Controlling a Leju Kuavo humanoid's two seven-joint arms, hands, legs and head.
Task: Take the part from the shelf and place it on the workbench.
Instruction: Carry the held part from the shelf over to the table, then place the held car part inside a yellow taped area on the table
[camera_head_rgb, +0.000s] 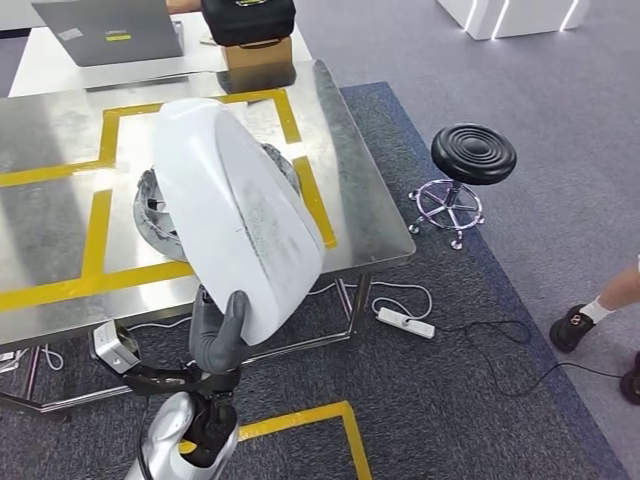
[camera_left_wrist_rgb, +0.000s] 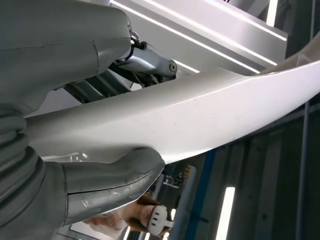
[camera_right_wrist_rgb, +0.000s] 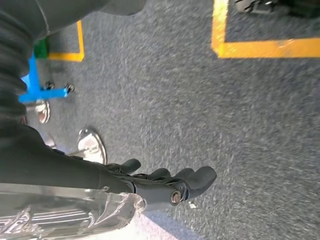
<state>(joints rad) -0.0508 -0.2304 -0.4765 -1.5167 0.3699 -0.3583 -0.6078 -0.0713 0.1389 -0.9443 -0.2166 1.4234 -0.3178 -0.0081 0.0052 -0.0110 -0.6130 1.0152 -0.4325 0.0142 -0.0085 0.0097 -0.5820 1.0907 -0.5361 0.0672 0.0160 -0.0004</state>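
Grey fingers of your left hand clamp the near edge of the white part, which you hold tilted above the steel workbench, over a round metal piece. Your right hand hangs over carpet, fingers straight, holding nothing.

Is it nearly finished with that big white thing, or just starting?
About halfway, it seems. The white part is already off the shelf: the left hand grips its lower edge and holds it up over the steel workbench. It has not been set down yet; that is what remains. A round metal piece already lies on the bench beneath it. The right hand hangs over the carpet, holding nothing.
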